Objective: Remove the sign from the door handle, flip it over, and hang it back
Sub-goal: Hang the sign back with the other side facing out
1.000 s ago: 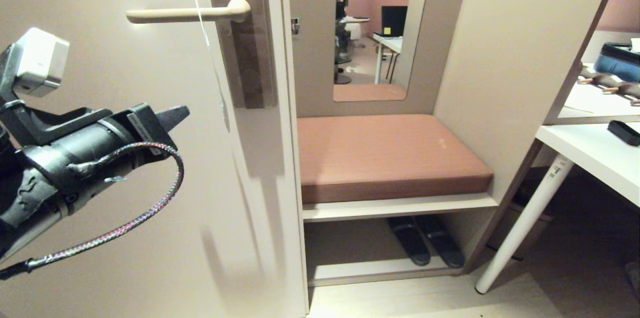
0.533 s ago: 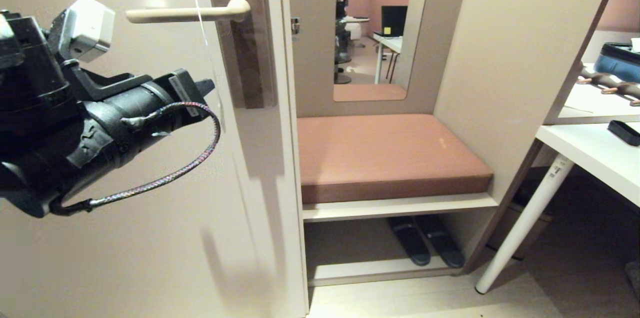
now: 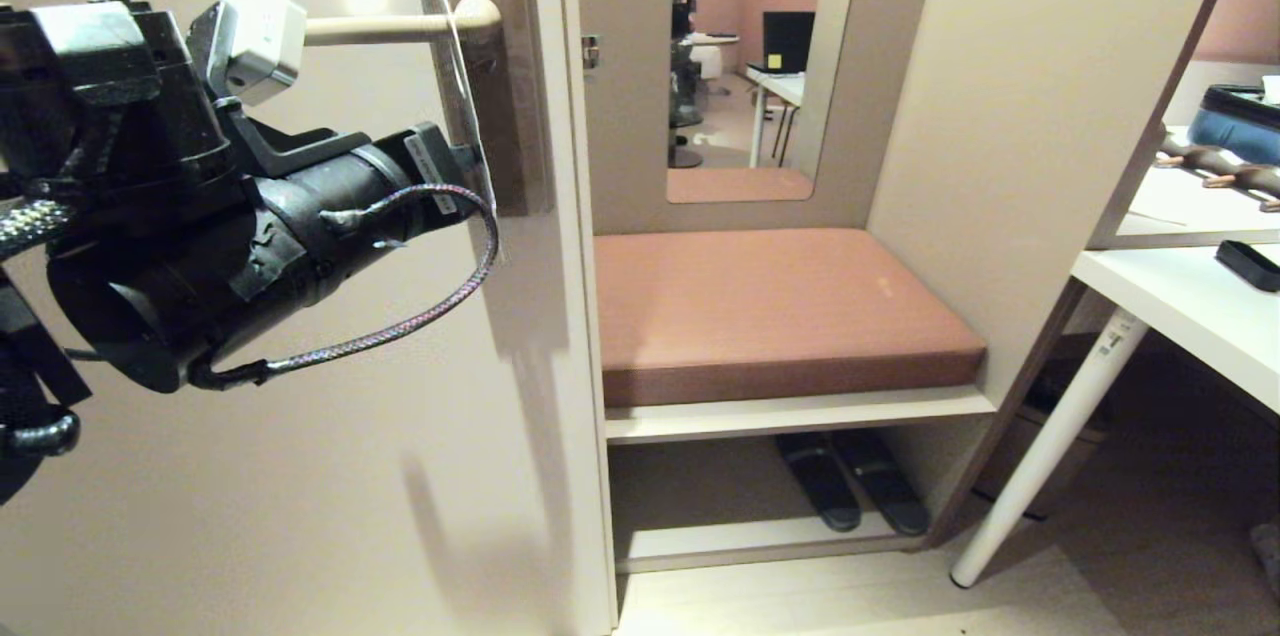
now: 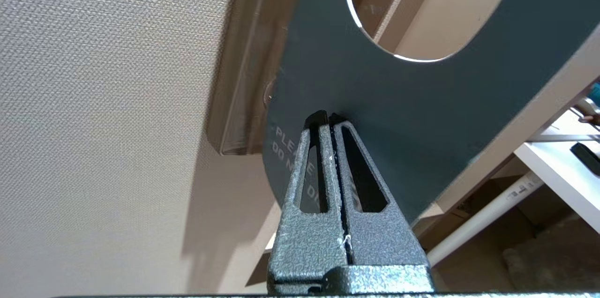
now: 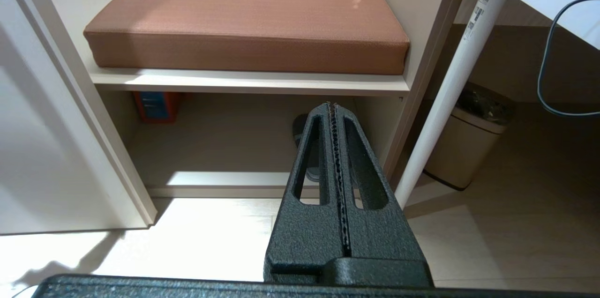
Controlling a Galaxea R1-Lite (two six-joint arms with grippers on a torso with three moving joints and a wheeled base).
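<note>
Left wrist view puts the left gripper (image 4: 328, 117) with its two fingers pressed together, nothing between them, the tips right up against the blue face of the sign (image 4: 384, 115). The printed words sit around the finger shafts, and the round hole lies further along, beyond the tips. So the sign is directly ahead of the gripper, face-on and not edge-on, and its long axis runs on from the tips toward the hole.

In the head view the left gripper (image 3: 470, 161) comes in from the side, and the sign (image 3: 462, 111) hangs from the door handle (image 3: 400, 26) just in front of it, seen nearly on edge and tilted, its lower end pushed away from the arm toward the backplate (image 3: 505, 96). The handle runs level above the gripper, and the sign's hole is threaded over it near the backplate end.

As I judge it, the coming move turns on this: closed tips meeting a flat face can only push. To take the card, the jaws would need to part and straddle an edge.

The right gripper (image 5: 333, 106) is closed and empty, parked low and pointing at the shelf under the bench cushion (image 5: 243, 12), far from the sign. The left arm is plainly the nearer one.
</note>
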